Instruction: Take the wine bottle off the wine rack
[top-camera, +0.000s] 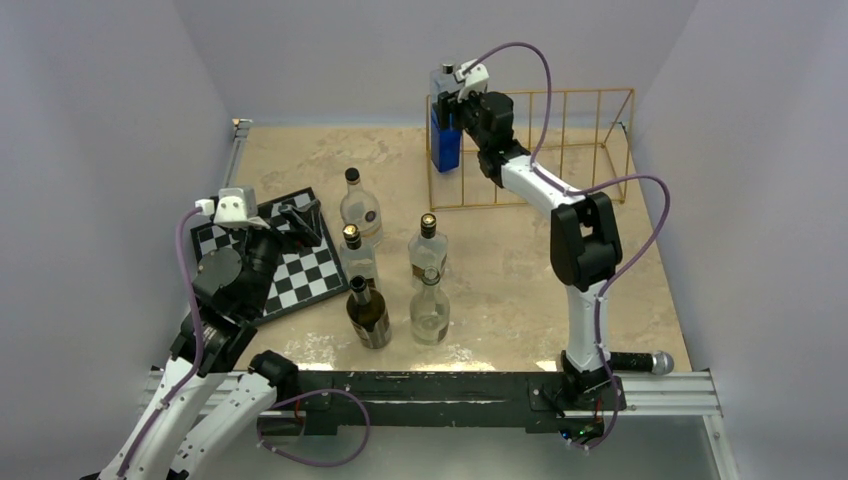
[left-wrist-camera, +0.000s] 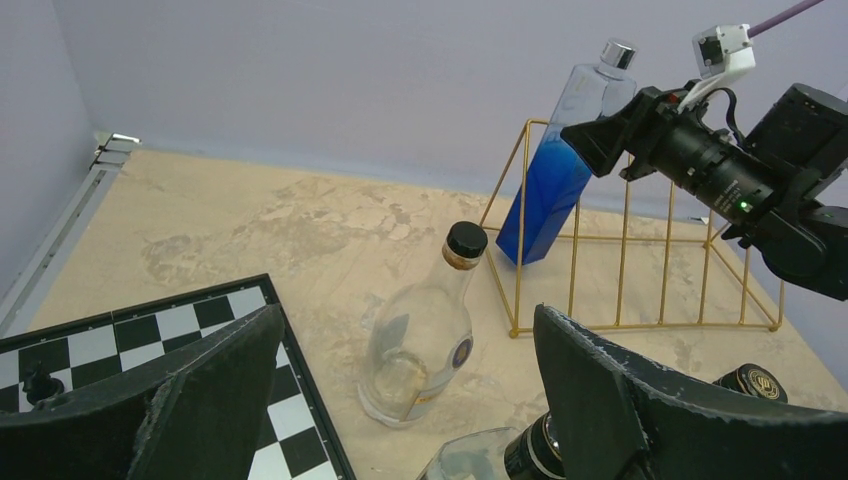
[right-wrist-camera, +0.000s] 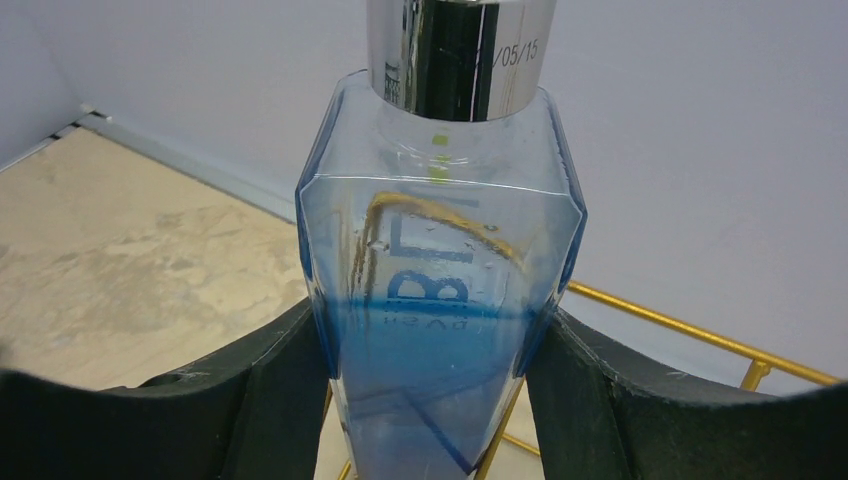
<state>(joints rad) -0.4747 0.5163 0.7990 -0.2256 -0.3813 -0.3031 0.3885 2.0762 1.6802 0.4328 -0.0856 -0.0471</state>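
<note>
The wine bottle (top-camera: 445, 135) is square, clear, half full of blue liquid, with a silver cap. It leans at the left end of the gold wire wine rack (top-camera: 590, 92) at the back of the table. My right gripper (top-camera: 453, 106) is shut on its upper body, with a finger pressed to each side in the right wrist view (right-wrist-camera: 430, 335). The bottle (right-wrist-camera: 440, 290) fills that view, with a rack rod (right-wrist-camera: 680, 325) behind it. The left wrist view shows the tilted bottle (left-wrist-camera: 550, 190), the rack (left-wrist-camera: 640, 326) and the right gripper (left-wrist-camera: 600, 135). My left gripper (top-camera: 300, 215) is open and empty over the checkerboard.
Several glass bottles stand mid-table, among them a clear round one (top-camera: 360, 208) and a dark one (top-camera: 368, 315). A black-and-white checkerboard (top-camera: 290, 265) lies at the left. A microphone (top-camera: 650, 362) lies by the right arm's base. Walls close in on three sides.
</note>
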